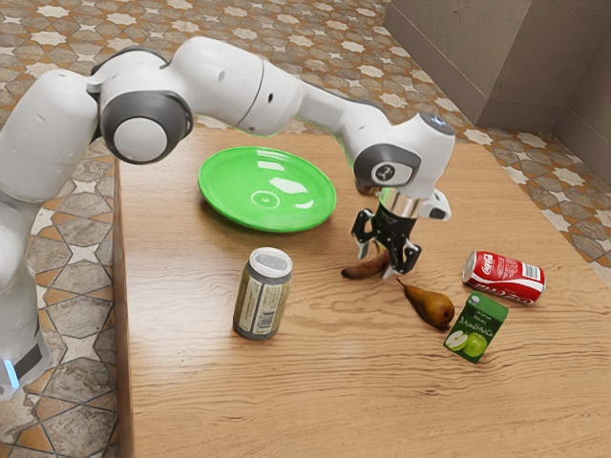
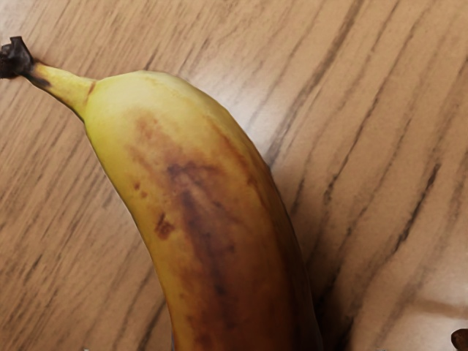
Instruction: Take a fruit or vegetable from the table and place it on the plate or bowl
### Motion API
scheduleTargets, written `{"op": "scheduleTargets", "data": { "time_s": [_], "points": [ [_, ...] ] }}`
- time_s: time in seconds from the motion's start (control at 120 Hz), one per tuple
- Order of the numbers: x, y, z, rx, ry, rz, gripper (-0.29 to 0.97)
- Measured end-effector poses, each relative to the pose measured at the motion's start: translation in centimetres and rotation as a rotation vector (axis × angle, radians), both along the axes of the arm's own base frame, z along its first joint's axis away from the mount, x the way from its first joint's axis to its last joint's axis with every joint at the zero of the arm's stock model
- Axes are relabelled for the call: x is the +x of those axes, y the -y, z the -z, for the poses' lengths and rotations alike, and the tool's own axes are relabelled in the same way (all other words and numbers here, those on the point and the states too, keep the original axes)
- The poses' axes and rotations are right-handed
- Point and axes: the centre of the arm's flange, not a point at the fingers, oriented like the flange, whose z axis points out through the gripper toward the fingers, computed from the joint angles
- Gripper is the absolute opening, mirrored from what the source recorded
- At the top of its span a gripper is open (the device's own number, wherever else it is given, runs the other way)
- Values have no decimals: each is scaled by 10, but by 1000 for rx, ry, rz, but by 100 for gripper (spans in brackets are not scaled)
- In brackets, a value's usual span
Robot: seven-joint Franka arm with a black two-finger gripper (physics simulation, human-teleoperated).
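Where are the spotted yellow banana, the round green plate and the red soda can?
spotted yellow banana (image 2: 197, 219): wrist view, middle of its brown-marked peel.
round green plate (image 1: 267, 188): exterior view, its bare centre.
red soda can (image 1: 503, 277): exterior view, middle of its side.

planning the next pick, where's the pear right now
The pear lies on the table toward the exterior view's right, between the banana and the green juice carton.

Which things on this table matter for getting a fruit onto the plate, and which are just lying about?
For the job:
banana, under the gripper
pear, the other fruit
plate

Lying about:
tin
cola can
juice carton
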Motion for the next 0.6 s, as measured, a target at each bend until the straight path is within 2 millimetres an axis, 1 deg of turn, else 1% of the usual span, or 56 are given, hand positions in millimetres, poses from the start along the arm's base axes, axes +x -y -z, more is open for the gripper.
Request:
{"op": "scheduleTargets", "data": {
  "time_s": [0.108,0.192,0.283,0.425,0.6],
  "points": [
    [1,-1,-3,3,6,12,38],
    [1,-3,-2,4,4,15,33],
    [2,-6,4,5,-4,19,30],
    [3,-8,6,4,-7,25,18],
    [3,-12,1,4,0,25,14]
  ]
}}
